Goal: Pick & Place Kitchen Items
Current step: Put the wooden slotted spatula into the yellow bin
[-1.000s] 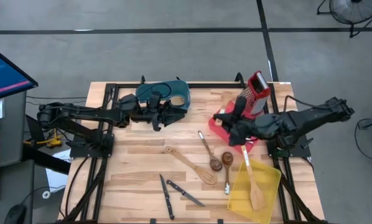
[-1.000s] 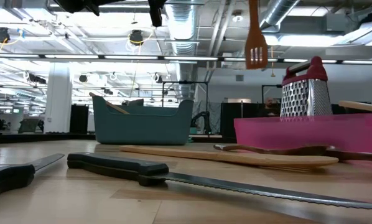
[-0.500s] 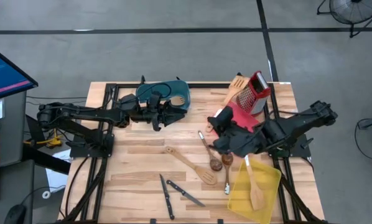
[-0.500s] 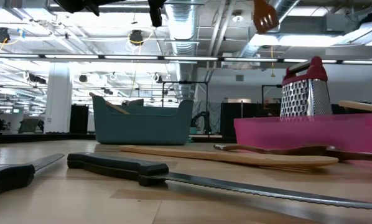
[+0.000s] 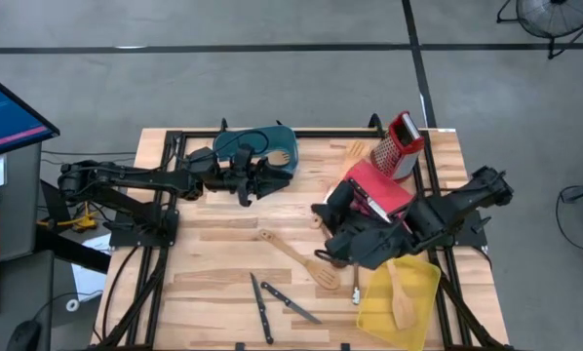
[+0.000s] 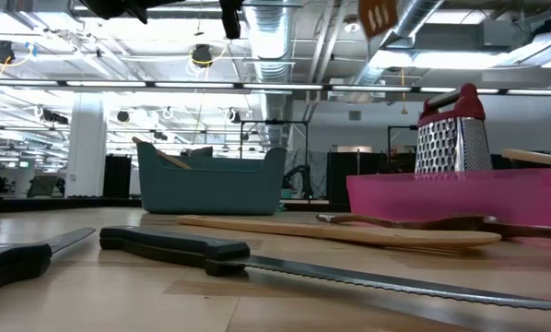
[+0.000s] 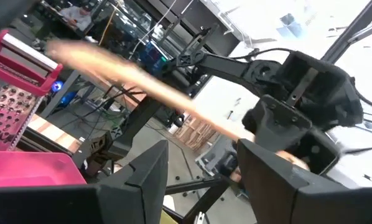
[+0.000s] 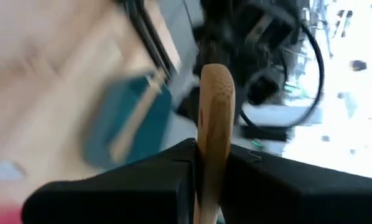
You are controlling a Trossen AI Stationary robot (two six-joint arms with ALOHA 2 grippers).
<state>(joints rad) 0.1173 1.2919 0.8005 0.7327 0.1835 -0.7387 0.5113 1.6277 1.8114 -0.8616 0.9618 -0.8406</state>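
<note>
My right gripper (image 5: 323, 211) is over the table's middle, shut on a pale wooden slotted turner (image 5: 354, 151) whose head points toward the far edge. The head also shows at the top of the low view (image 6: 378, 13). My left gripper (image 5: 257, 183) is open and empty beside the teal bin (image 5: 262, 144), which holds a wooden spoon. On the table lie another wooden turner (image 5: 296, 255), two black-handled knives (image 5: 262, 310) and brown-bowled spoons (image 5: 356, 278), partly hidden under my right arm. My right gripper pinches the turner's wooden handle (image 8: 212, 134) between its two fingers, which lie across it; a rounded wooden end (image 8: 214, 78) stands past them. The fingers come about level from the table's right side. The turner is lifted clear, its slotted head toward the far edge.
A red bin (image 5: 381, 185) with a metal grater (image 5: 401, 144) stands at the far right. A yellow bin (image 5: 413, 314) holding a wooden spatula stands at the near right. In the low view a serrated knife (image 6: 257, 258) lies across the foreground.
My right gripper has gone toward the table's left and near edges, carrying the turner. The turner has swung from hanging head-down to lying with its head raised and pointing toward the far edge.
</note>
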